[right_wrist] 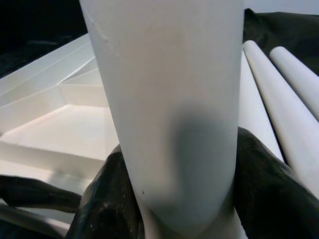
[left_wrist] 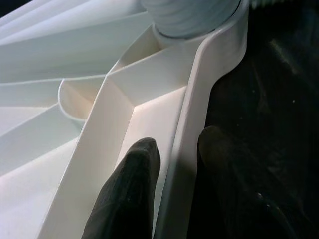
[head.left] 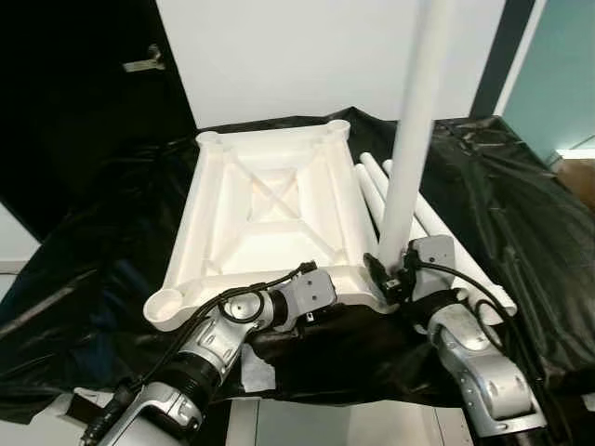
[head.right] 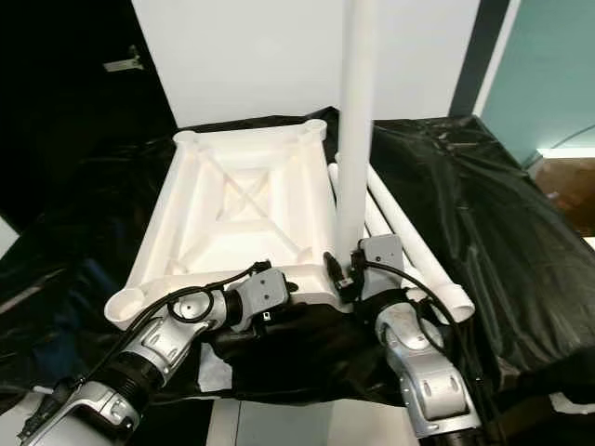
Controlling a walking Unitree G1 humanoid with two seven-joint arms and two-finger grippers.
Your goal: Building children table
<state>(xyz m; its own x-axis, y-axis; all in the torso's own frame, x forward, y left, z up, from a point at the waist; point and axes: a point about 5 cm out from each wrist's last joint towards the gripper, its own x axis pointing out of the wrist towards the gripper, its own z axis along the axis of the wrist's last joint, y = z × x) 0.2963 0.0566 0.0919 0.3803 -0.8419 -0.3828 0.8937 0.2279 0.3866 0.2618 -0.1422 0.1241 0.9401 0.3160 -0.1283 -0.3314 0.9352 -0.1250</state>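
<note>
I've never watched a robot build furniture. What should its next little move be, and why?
Probably twist the upright leg further into the near right corner socket. The right gripper clasps it near its base, standing in that corner of the upturned tabletop, while the left gripper pinches the near rim, steadying it.

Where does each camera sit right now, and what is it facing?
Left and right eye views: head, looking down at the upturned tabletop on black sheeting; both silver arms show.
Left wrist view: along the left gripper, its fingers straddling the tabletop's rim.
Right wrist view: along the right gripper, clamped on the upright leg.
Shared: that leg stands in the near corner socket.
</note>
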